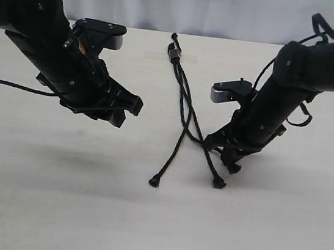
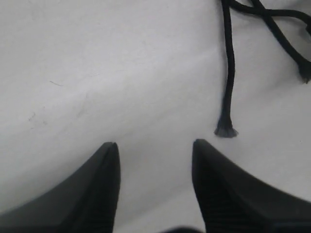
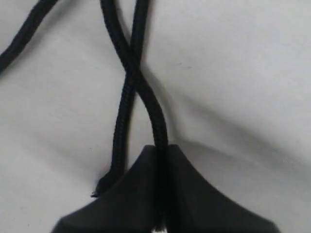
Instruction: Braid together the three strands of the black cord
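The black cord lies on the pale table, its bound head (image 1: 174, 52) at the far middle under a strip of clear tape. The three strands run toward me and cross halfway down. One strand ends in a frayed tip (image 1: 154, 181), which the left wrist view shows as the tip (image 2: 226, 130). A second strand ends at the tip (image 1: 218, 183). My right gripper (image 1: 227, 154) is shut on the third strand (image 3: 158, 121) close to its end, and this strand crosses a neighbour strand (image 3: 119, 141). My left gripper (image 2: 154, 145) hovers open and empty, left of the strands.
The table's far edge (image 1: 227, 39) meets a white curtain. The left arm (image 1: 54, 48) hangs over the left half of the table and the right arm (image 1: 309, 76) over the right half. A thin cable (image 1: 6, 84) trails off left.
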